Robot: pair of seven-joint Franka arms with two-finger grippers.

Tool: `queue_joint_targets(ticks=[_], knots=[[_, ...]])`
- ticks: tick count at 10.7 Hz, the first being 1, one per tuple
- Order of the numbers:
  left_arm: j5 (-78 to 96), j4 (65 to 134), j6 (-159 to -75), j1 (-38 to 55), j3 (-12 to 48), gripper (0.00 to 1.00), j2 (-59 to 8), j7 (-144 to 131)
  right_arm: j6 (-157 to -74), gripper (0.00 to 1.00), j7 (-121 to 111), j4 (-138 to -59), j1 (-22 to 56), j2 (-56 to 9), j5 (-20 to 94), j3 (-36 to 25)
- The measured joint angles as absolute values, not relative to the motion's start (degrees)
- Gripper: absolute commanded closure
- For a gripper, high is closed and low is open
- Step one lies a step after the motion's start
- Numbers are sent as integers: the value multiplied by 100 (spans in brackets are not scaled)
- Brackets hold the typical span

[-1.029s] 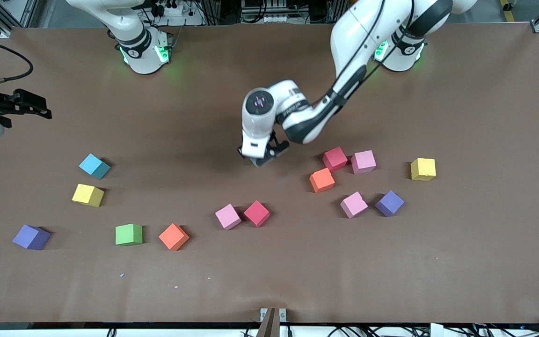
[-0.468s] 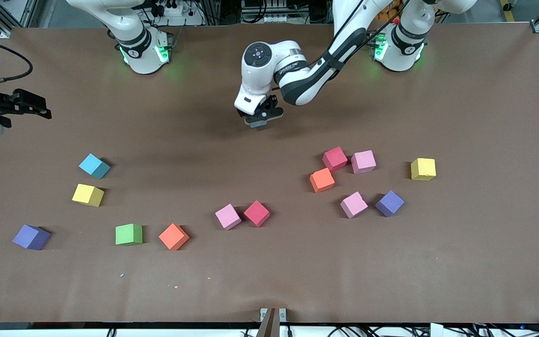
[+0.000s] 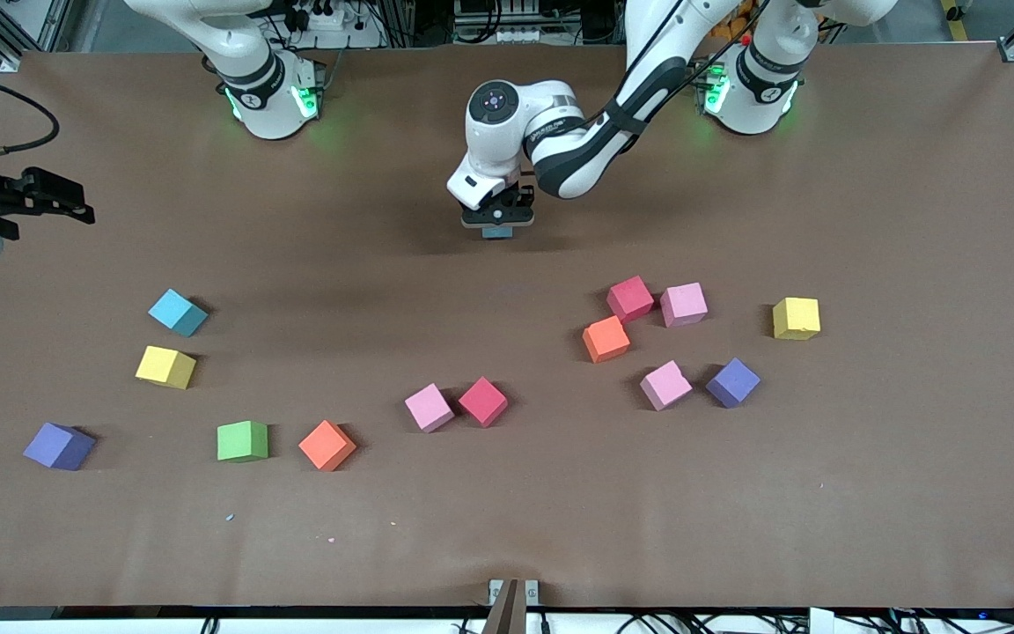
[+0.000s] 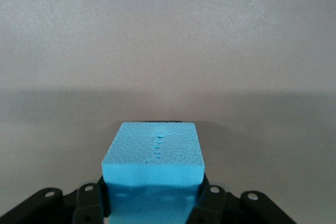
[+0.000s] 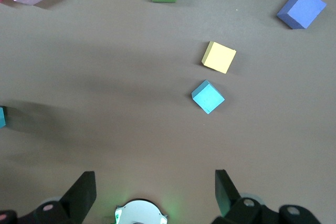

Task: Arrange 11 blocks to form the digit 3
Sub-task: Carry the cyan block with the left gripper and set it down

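Observation:
My left gripper (image 3: 496, 225) is shut on a light blue block (image 4: 153, 153) and holds it low over bare table, up toward the robots' bases about midway between the two arms. The remaining blocks lie loose, with no figure formed. One group is blue (image 3: 177, 312), yellow (image 3: 165, 366), purple (image 3: 58, 446), green (image 3: 242, 440) and orange (image 3: 326, 445). A pink (image 3: 429, 407) and a red (image 3: 482, 401) block sit side by side. Toward the left arm's end are several more, among them red (image 3: 630, 298), orange (image 3: 606, 339) and yellow (image 3: 796, 318). My right gripper (image 5: 153, 178) hangs open and empty high at the table's side edge.
The brown table (image 3: 507, 528) has a wide bare strip along the edge nearest the front camera. My right gripper (image 3: 23, 198) sticks in at the table's edge on the right arm's side. The right arm's base (image 3: 269, 97) and the left arm's base (image 3: 749, 88) stand along the edge farthest from the front camera.
The left gripper carried the blue block from over the middle of the table toward the bases, then shifted slightly toward the left arm's end. The right arm has stayed still.

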State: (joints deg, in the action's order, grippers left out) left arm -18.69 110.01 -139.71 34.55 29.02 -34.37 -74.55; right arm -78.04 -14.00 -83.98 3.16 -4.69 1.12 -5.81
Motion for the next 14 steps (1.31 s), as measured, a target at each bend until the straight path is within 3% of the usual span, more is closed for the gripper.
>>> queue_joint_targets(ticks=[8, 11, 12, 13, 14], knots=[[-1894, 10964, -14005, 3472, 2908, 71, -3581, -7231, -7804, 0, -1400, -8397, 316, -469, 112, -583], [-1894, 10958, -14009, 3472, 2908, 63, -3646, -7231, -7804, 0, -1400, -8397, 316, -469, 112, -581], [-1894, 10946, -14010, 3471, 2908, 55, -3649, -7234, -7804, 0, -1400, -8397, 316, -469, 112, -576], [-1894, 10920, -14016, 3471, 2908, 33, -3659, -7235, -7804, 0, -1400, -8397, 317, -469, 112, -566], [-1894, 10881, -14020, 3470, 2907, 0, -3673, -7235, -7804, 0, -1400, -8397, 317, -470, 112, -546]])
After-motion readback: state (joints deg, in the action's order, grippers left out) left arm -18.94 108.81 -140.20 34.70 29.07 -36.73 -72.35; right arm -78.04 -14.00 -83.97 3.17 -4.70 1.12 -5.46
